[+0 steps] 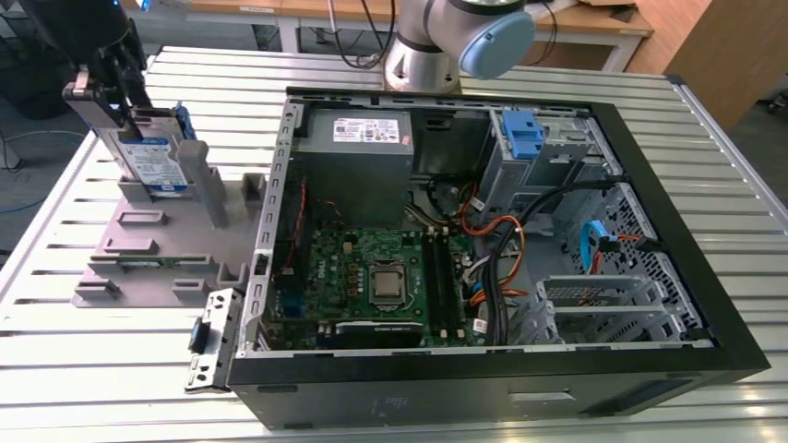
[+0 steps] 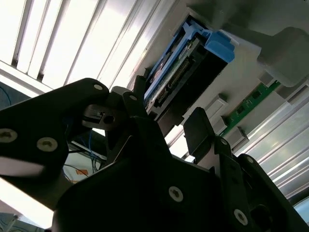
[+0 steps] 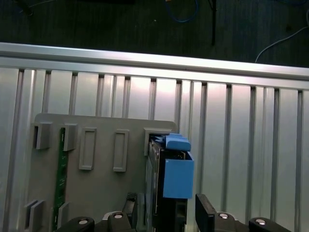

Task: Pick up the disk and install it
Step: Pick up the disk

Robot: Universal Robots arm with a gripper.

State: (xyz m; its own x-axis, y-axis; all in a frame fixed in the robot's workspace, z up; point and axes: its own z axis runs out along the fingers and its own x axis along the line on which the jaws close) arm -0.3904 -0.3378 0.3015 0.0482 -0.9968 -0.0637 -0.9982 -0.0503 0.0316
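Straddling the upper end of the one disk (image 1: 158, 159), the pincer (image 1: 105, 88) is open. In the first wrist view its two fingers (image 3: 205, 212) are spread, one on each side of the disk's dark body, and a strip of grey shows between the disk and the finger on the other side. We cannot tell whether either finger touches the metal.

The disk stands upright on its edge directly below the pincer, slotted into one grey holder (image 1: 161, 242). Its white-and-blue label shows in the exterior view, and a blue rail (image 3: 177, 176) caps the end nearest the pincer. We count one green circuit strip (image 3: 60, 169) standing in another slot of the same holder, off to one side of the pincer.

The holder lies on one slatted metal bench (image 1: 99, 388). Well apart from the pincer, toward the exterior view's right, one open computer case (image 1: 493, 392) lies on the same bench. Inside it we count one green motherboard (image 1: 369, 268), one grey metal box (image 1: 357, 157) with a white sticker and one tall blue latch (image 1: 523, 134), all far from the pincer.
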